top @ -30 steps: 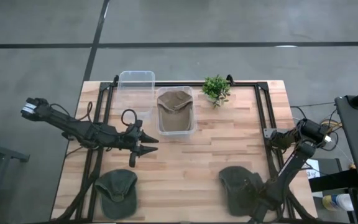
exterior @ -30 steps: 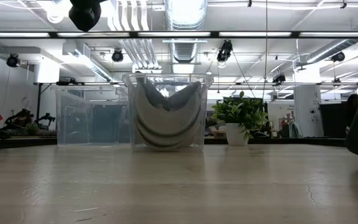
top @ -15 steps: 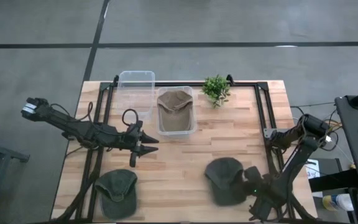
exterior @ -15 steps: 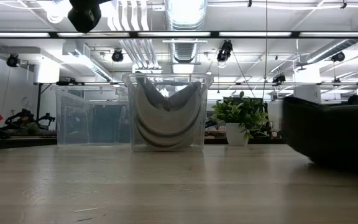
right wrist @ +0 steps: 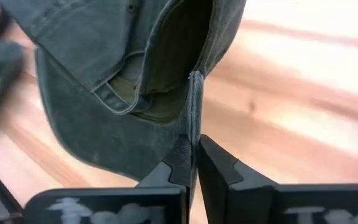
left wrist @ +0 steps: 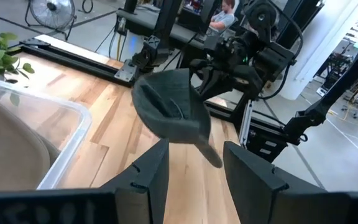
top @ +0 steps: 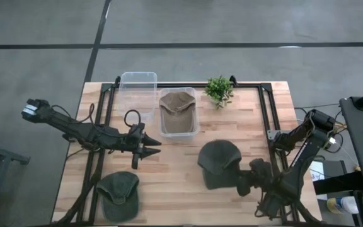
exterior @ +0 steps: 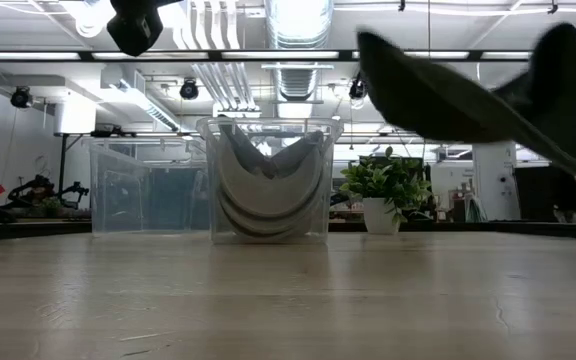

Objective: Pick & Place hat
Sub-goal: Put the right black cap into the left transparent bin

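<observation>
The right pincer [right wrist: 194, 163] pinches the dark green hat [right wrist: 123, 81] by its edge above the wooden table [right wrist: 291, 93].

Two dark, slim jointed arms trailing looped black cables, each ending in a two-fingered black tool [top: 145, 146].

Four cameras cover one wooden tabletop [top: 188, 161]; the high view looks straight down from well above, taking in the whole surface, both arms and the grey floor around it; the low view sits at surface height, looking level across the boards toward two clear bins [exterior: 268, 180], a small plant [exterior: 386, 190] and the room's ceiling lights beyond; the left wrist view looks forward between its own dark fingers [left wrist: 253, 174], across the tabletop toward the other arm and a lifted dark cap [left wrist: 169, 115]; the right wrist view is very close, its fingers [right wrist: 182, 165] pinching that same cap, which all four views share.
</observation>
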Available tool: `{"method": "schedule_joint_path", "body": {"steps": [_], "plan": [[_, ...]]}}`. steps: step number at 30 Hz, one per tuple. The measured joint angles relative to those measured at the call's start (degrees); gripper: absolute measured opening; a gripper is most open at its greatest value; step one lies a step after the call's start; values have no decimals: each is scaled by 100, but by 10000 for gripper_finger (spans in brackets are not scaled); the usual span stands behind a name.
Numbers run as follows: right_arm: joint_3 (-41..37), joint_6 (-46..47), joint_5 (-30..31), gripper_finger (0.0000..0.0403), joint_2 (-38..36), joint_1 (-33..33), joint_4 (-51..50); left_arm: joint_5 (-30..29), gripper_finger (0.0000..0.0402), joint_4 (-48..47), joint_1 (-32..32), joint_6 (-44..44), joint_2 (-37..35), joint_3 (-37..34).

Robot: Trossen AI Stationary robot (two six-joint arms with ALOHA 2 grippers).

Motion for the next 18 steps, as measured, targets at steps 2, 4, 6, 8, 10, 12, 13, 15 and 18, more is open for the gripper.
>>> {"method": "schedule_joint_path", "body": {"steps": [2, 4, 6, 8, 10, 12, 13, 15, 18], "plan": [[0, -146, 431, 11, -58, -42, -78, -1, 145, 91, 0, 50, 9, 0], [0, -335, 964, 11, -106, -116, -105, -16, 145, 303, 4, 193, 9, 0], [0, -584, 1480, 11, -182, -261, -107, -111, 145, 580, 4, 323, 9, 2], [7, -900, 1959, 11, -278, -446, -96, -170, 145, 823, 4, 344, 11, 2], [7, -1220, 2370, 11, -378, -675, -91, -189, 145, 1015, 20, 359, 11, 2], [7, -1556, 2633, 11, -502, -910, -76, -384, 145, 1051, 21, 431, 11, 7], [7, -1733, 2721, 11, -578, -1037, -75, -560, 145, 1042, 20, 466, 12, 7], [16, -2087, 2820, 11, -731, -1274, -63, -901, 145, 1045, 22, 587, 14, 7], [44, -2510, 3055, 11, -938, -1600, -30, -1358, 145, 1080, 22, 951, 43, 7]]}}
